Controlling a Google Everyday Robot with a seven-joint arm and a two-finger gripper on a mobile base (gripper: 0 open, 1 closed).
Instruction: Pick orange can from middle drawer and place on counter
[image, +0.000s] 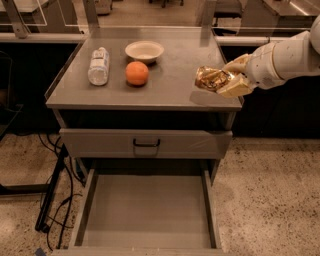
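The orange can (212, 78), a wrinkly brown-and-gold foil packet, is held in my gripper (227, 80) above the right front corner of the counter (175, 85). The gripper is shut on it, its pale fingers (237, 86) wrapping the packet's right end. My white arm (285, 55) comes in from the right edge. The middle drawer (147, 210) is pulled open below, and its bare grey floor shows nothing in it.
On the counter lie a clear plastic bottle (99, 65) at the left, a round orange fruit (137, 73) and a white bowl (144, 51). A shut drawer front with a black handle (146, 144) sits above the open drawer. Cables (55, 195) trail on the floor at left.
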